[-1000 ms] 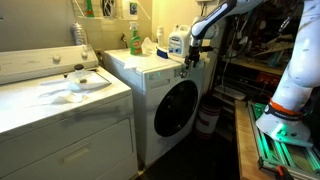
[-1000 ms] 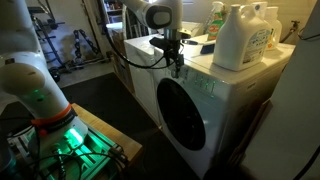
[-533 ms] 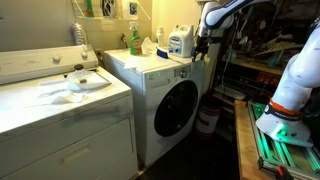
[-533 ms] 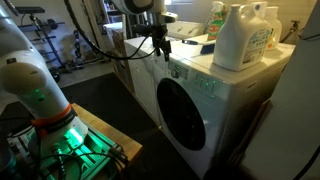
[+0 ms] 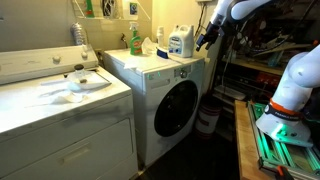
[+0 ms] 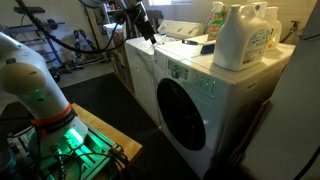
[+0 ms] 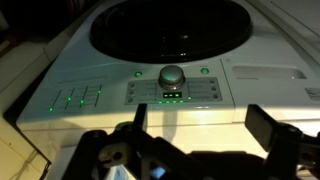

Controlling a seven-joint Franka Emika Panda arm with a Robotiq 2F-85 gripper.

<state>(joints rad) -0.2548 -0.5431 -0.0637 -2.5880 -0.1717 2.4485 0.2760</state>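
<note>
While the gripper hangs in the air off the front top corner of the washer, its fingers stand spread and empty. The wrist view shows the knob, green panel lights and the dark round door. Jugs and a green bottle stand on the white washer top; a second machine sits just beside it, and cluttered shelves fill the room behind the arm.

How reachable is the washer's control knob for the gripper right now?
Probably reachable, yes. In the wrist view the open gripper faces the knob on the front panel of the washer with nothing between them. The detergent bottles stand back on the top, off that path.
</note>
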